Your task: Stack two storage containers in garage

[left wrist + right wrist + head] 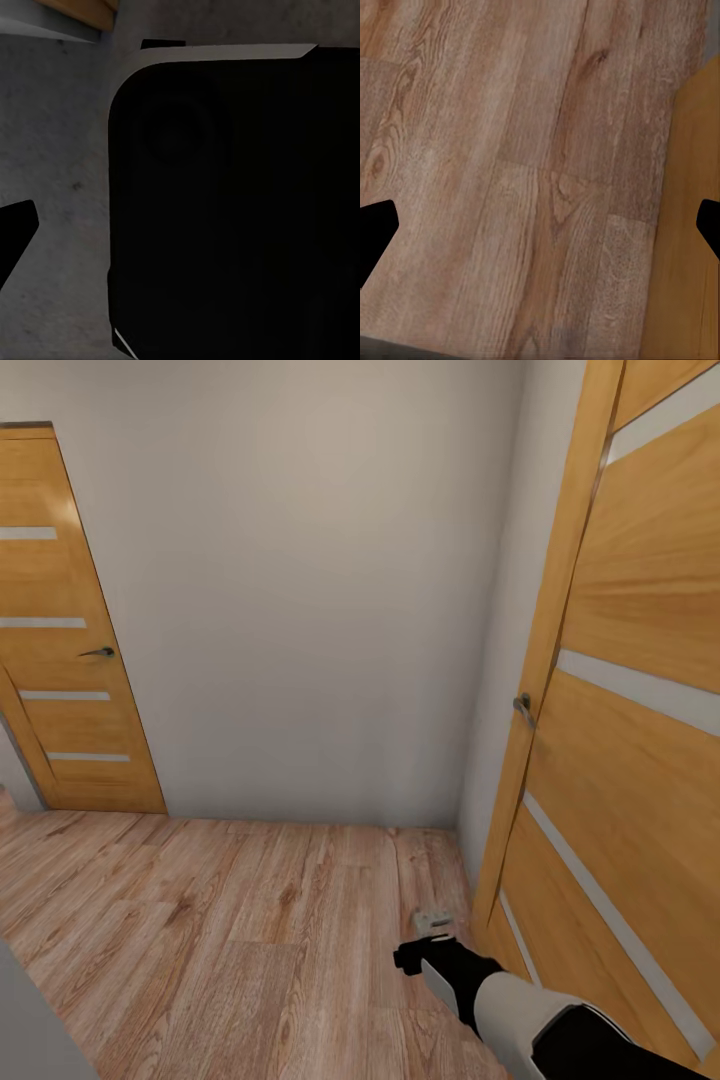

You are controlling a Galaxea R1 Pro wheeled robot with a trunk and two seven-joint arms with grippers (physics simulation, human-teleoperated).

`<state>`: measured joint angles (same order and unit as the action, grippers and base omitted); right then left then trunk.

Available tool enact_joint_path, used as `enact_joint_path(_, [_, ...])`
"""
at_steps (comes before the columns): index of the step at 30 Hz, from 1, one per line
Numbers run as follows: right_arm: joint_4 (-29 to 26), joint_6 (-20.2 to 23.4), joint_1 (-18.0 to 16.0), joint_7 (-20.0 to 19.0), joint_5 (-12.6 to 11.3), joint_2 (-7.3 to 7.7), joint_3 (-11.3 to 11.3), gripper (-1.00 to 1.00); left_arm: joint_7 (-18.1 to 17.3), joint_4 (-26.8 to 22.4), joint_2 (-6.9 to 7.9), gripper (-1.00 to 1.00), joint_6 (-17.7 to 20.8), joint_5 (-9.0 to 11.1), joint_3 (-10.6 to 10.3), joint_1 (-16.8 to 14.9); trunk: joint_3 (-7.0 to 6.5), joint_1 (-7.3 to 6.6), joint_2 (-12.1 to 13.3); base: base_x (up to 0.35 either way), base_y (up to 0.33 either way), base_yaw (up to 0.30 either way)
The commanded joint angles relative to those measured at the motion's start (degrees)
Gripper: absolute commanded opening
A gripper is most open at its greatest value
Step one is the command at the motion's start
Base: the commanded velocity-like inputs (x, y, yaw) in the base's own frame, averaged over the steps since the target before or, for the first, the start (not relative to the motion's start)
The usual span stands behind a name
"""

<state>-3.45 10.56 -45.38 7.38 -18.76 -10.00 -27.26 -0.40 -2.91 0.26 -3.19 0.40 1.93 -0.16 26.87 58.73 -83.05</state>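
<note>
Light wood plank flooring (230, 950) fills the near ground ahead of me, running up to a plain pale wall (300, 590). Nearest to me, my right arm (530, 1010) reaches in from the lower right corner of the head view, white forearm and black wrist, with the right gripper (432, 926) hanging over the planks just beside the foot of a wooden door (630, 740) that stands at the right. From the right wrist camera I see its two dark fingertips (376, 232) set wide apart with nothing between them, only plank floor and the door's edge (682, 225) below. My left wrist camera looks down on mottled grey concrete floor (60, 180), a large black rounded body with a pale rim (225, 202) just in front of it; one dark fingertip (15, 232) shows, and I cannot tell how the left gripper stands. Farther off, a second wooden door (70, 650) with pale stripes and a dark handle (98, 652) sits at the far left of the wall. No storage container is in sight from here.
</note>
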Motion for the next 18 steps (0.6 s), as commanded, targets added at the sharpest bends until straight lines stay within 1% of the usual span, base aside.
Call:
enact_joint_path(1, [0.18,-0.02,0.07,0.28,-0.31,0.0,-0.49,1.0,-0.04,0.01,0.0,1.0,-0.15,0.04,0.18,-0.02,0.05,0.0,-0.03,0.0,0.0,0.0])
enact_joint_path(4, [0.61,-1.04,1.02,0.16,0.15,0.0,-0.49,1.0,-0.04,0.01,0.0,1.0,-0.15,0.04,0.18,-0.02,0.05,0.0,-0.03,0.0,0.0,0.0])
enact_joint_path(6, [0.75,-1.54,2.63,0.08,0.86,0.0,-0.47,1.0,-0.04,0.01,0.0,1.0,-0.15,0.04,0.18,-0.02,0.05,0.0,-0.03,0.0,0.0,0.0])
enact_joint_path(8, [0.82,-1.84,4.64,0.04,2.05,0.0,-0.45,1.0,-0.04,0.01,0.0,1.0,-0.15,0.04,0.18,-0.02,0.05,0.0,-0.03,0.0,0.0,0.0])
enact_joint_path(9, [0.85,-2.05,5.99,0.02,3.06,0.0,-0.44,1.0,-0.03,0.01,0.0,1.0,-0.15,0.04,0.18,-0.02,0.05,0.0,-0.03,0.0,0.0,0.0])
enact_joint_path(13, [0.95,-2.59,9.29,-0.04,5.69,0.0,-0.43,1.0,-0.04,0.01,0.01,1.0,-0.15,0.07,0.18,-0.02,0.05,0.0,-0.03,0.0,0.0,0.0])
enact_joint_path(18, [0.98,-2.77,11.88,-0.19,6.71,0.0,-0.42,1.0,-0.04,0.01,0.0,1.0,-0.15,0.09,0.18,-0.02,0.05,0.0,-0.03,0.0,0.0,0.0])
